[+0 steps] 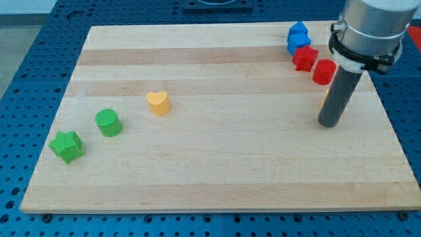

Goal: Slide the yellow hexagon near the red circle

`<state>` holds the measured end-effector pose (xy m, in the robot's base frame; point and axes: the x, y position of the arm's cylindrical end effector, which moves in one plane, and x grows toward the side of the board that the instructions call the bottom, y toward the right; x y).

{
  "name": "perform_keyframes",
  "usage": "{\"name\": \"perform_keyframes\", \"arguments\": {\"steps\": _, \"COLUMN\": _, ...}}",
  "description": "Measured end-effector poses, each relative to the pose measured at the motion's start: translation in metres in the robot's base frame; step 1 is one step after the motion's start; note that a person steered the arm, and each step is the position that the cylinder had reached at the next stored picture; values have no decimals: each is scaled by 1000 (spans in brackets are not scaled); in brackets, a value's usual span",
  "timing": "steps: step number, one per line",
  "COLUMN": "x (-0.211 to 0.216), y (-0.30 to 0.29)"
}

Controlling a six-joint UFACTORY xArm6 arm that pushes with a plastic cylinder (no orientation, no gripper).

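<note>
1. Worktop (pixel 217 171): pale wooden board on a blue perforated base; most of its middle and bottom bare.

2. End effector: straight dark rod with no jaws, so nothing opens, closes or is held. My tip (pixel 329 124) rests on the board near the right edge, below the red circle.

3. Blue blocks (pixel 298 36): two, shapes unclear, touching each other at the top right corner.

4. Green star (pixel 67 145): near the left edge, towards the bottom left corner.

5. Green circle (pixel 108 122): just beside the star, on its upper right.

6. Red star (pixel 304 58): directly below the blue blocks, touching or almost touching them.

7. Red circle (pixel 323 71): the goal marker, just right of the red star, close to the rod.

8. Yellow heart (pixel 158 103): left of centre, well apart from the red pair. Not the task block.

9. Yellow hexagon (pixel 325 97): only an orange-yellow sliver shows at the rod's left side, between my tip and the red circle; shape cannot be confirmed. It seems already near the goal.

10. Risks, as judged: the rod hides the block, so a further push could drive it into the red circle and scatter the cluster; a push rightward could send it off the right edge; the heart could be mistaken for the target.
</note>
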<state>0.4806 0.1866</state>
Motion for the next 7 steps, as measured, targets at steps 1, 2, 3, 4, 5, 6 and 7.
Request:
{"name": "perform_keyframes", "arguments": {"steps": 1, "x": 7, "y": 3}}
{"name": "perform_keyframes", "arguments": {"steps": 2, "x": 3, "y": 3}}
{"name": "perform_keyframes", "arguments": {"steps": 3, "x": -4, "y": 3}}
{"name": "perform_keyframes", "arguments": {"steps": 4, "x": -14, "y": 3}}
{"name": "perform_keyframes", "arguments": {"steps": 5, "x": -25, "y": 3}}
{"name": "perform_keyframes", "arguments": {"steps": 6, "x": -25, "y": 3}}
{"name": "perform_keyframes", "arguments": {"steps": 7, "x": -3, "y": 11}}
